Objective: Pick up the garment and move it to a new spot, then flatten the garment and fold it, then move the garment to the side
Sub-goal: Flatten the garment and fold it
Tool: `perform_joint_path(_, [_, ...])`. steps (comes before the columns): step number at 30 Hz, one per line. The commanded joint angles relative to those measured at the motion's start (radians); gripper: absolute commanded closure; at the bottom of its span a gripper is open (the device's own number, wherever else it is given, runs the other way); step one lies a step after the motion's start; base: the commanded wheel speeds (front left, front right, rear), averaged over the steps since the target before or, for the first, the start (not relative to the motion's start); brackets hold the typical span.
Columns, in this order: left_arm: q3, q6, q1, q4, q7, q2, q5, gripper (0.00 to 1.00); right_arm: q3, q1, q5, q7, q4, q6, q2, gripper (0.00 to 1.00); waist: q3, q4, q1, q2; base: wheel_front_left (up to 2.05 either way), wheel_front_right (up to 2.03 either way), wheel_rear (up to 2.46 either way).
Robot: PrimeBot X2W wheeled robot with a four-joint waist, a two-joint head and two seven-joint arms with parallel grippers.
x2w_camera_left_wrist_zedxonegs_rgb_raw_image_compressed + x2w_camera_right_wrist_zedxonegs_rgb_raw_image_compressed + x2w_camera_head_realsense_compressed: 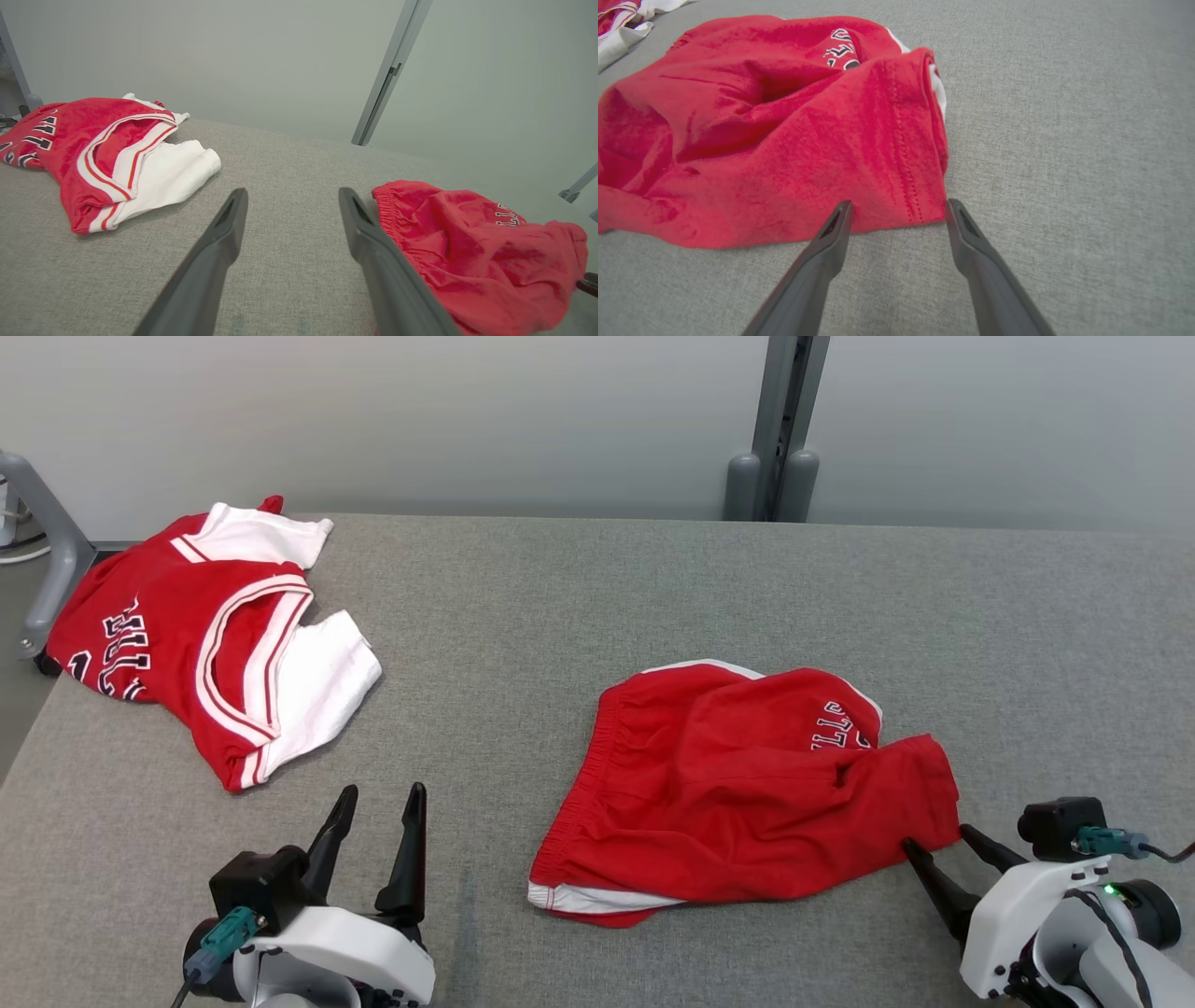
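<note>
The garment [738,784] is a pair of red shorts with white trim and lettering, lying rumpled on the grey table [653,597], right of centre. My right gripper [935,836] is open at the near right corner of the shorts. In the right wrist view, the right gripper [899,203] has its fingertips at the stitched leg hem of the garment [761,140], with cloth between them. My left gripper [384,790] stands open over bare table, left of the waistband. In the left wrist view, the left gripper [293,191] has the garment [467,252] on its right.
A red and white jersey [205,625] lies crumpled at the table's far left corner, also in the left wrist view [107,149]. A grey post [780,429] rises behind the table's far edge. A metal frame leg [47,551] stands off the left edge.
</note>
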Motion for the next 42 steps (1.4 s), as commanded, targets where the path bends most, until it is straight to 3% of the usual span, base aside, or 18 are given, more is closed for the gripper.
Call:
perform_joint_path(1, [0.003,0.001,-0.017,0.000,-0.004,0.004,0.003,0.00,-0.019,0.008,-0.018,0.001,0.005,0.000,0.003,0.00,0.005,0.001,0.0000,0.0000,0.00,0.00,0.00])
perform_joint_path(12, [-0.004,0.002,-0.031,0.004,0.004,0.011,0.003,0.00,-0.096,0.005,-0.068,0.032,0.021,0.000,0.041,0.00,0.015,0.007,0.0000,0.0000,0.00,0.00,0.00])
perform_joint_path(13, [-0.005,0.004,-0.032,0.003,0.005,0.012,0.002,0.00,-0.101,0.002,-0.070,0.037,0.027,0.000,0.045,0.05,0.016,0.007,0.0000,0.0000,0.00,0.00,0.00])
perform_joint_path(14, [-0.005,0.005,-0.032,0.003,0.004,0.013,0.002,0.00,-0.101,0.001,-0.071,0.040,0.028,0.000,0.049,0.41,0.016,0.007,0.0000,0.0000,0.00,0.00,0.00])
perform_joint_path(15, [-0.006,0.004,-0.033,0.003,0.004,0.014,0.002,0.00,-0.101,0.000,-0.072,0.043,0.029,0.000,0.052,0.61,0.016,0.007,0.0000,0.0000,0.00,0.00,0.00])
perform_joint_path(16, [-0.006,0.005,-0.033,0.003,0.005,0.014,0.001,0.00,-0.099,-0.002,-0.074,0.044,0.029,0.000,0.052,0.90,0.016,0.007,0.0000,0.0000,0.00,0.00,0.00])
perform_joint_path(17, [-0.007,0.006,-0.033,0.003,0.005,0.014,0.001,0.00,-0.097,-0.002,-0.076,0.045,0.028,0.000,0.053,1.00,0.016,0.008,0.0000,0.0000,0.00,0.00,0.00])
perform_joint_path(25, [-0.007,0.011,-0.021,0.004,0.005,0.018,-0.006,0.00,-0.078,0.027,-0.078,0.057,-0.038,0.000,0.043,1.00,0.001,0.002,0.0000,0.0000,0.00,0.00,0.00])
perform_joint_path(29, [-0.007,0.013,-0.006,0.005,0.007,0.021,-0.011,0.00,-0.066,0.070,0.007,0.108,-0.181,0.000,0.033,1.00,-0.020,-0.005,0.0000,0.0000,0.00,0.00,0.00])
perform_joint_path(35, [-0.011,0.012,0.002,0.002,0.015,0.029,-0.015,0.00,-0.083,0.127,0.154,0.216,-0.436,0.000,-0.045,1.00,-0.047,-0.006,0.0000,0.0000,0.00,0.00,0.00])
perform_joint_path(42, [-0.018,0.010,0.004,-0.008,0.014,0.027,-0.017,0.00,-0.140,0.140,0.266,0.326,-0.580,0.000,-0.086,1.00,-0.043,0.012,0.0000,0.0000,0.00,0.00,0.00])
